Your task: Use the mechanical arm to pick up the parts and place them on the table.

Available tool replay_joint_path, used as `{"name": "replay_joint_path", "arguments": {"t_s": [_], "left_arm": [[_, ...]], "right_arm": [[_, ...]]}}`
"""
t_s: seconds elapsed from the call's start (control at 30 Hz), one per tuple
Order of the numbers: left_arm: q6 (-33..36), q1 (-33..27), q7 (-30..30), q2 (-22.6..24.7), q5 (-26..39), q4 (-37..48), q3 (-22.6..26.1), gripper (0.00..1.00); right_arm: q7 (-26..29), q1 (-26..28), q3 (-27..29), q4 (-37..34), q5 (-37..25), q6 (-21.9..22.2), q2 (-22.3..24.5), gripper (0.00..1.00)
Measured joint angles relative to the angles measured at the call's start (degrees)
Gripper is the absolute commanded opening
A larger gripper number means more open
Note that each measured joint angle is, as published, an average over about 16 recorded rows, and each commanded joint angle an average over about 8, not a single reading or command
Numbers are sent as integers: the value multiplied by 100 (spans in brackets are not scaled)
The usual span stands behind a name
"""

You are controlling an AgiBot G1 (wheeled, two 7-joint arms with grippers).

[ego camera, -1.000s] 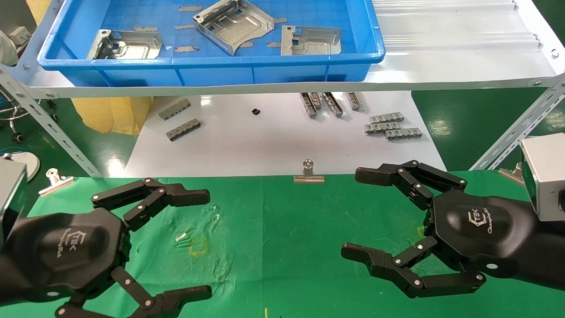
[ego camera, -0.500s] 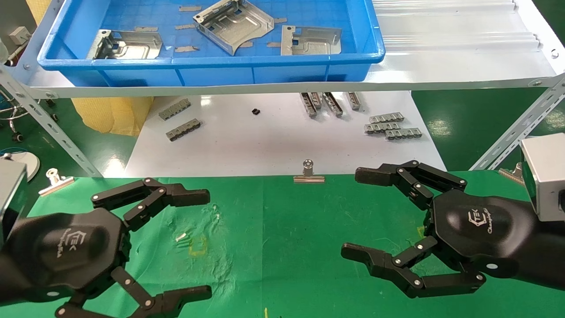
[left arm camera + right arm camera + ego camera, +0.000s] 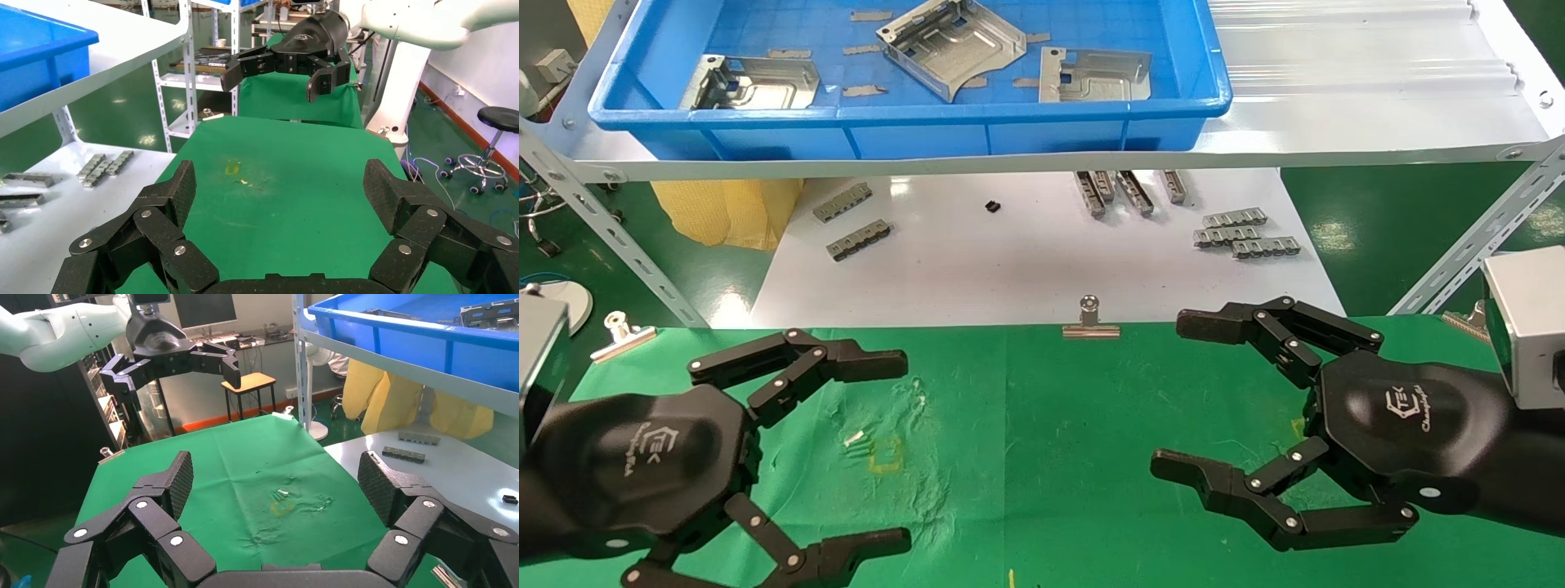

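Both grippers hover above the table [image 3: 1042, 457], fingers spread wide and holding nothing. Left gripper [image 3: 891, 449] is over the left portion of the green cloth; right gripper [image 3: 1185, 396] is over the right portion, tips pointing toward the centre.

Parts: three silver sheet-metal plates lie in the blue tray [image 3: 911, 122] on the white shelf [image 3: 1336, 106]. One part [image 3: 752, 82] is at the tray's left, one [image 3: 948, 45] sits tilted at centre, one [image 3: 1095, 75] is at the right. No part is on the table.

Surface: the green cloth is creased, with a faded yellow square mark [image 3: 884, 456] near its left-centre. A binder clip [image 3: 1090, 320] grips the far edge at centre; a second clip [image 3: 621, 333] is at the far left corner.

Beyond the table, under the shelf, a glossy white board [image 3: 1026, 261] carries small grey comb-like strips [image 3: 1246, 233] in several groups. Slotted-angle legs [image 3: 1475, 237] support the shelf. The wrist views show a green floor, metal racks, a stool and a wheeled chair.
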Motion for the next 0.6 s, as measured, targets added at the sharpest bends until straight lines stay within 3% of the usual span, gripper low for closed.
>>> {"name": "replay_joint_path", "arguments": {"t_s": [0.2, 0.47, 0.6], "left_arm": [[0, 0, 0, 0, 0, 0, 0, 100], [0, 0, 0, 0, 0, 0, 0, 100], [0, 0, 0, 0, 0, 0, 0, 100]], "right_arm": [[0, 0, 0, 0, 0, 0, 0, 100], [0, 0, 0, 0, 0, 0, 0, 1], [0, 0, 0, 0, 0, 0, 0, 0]]}}
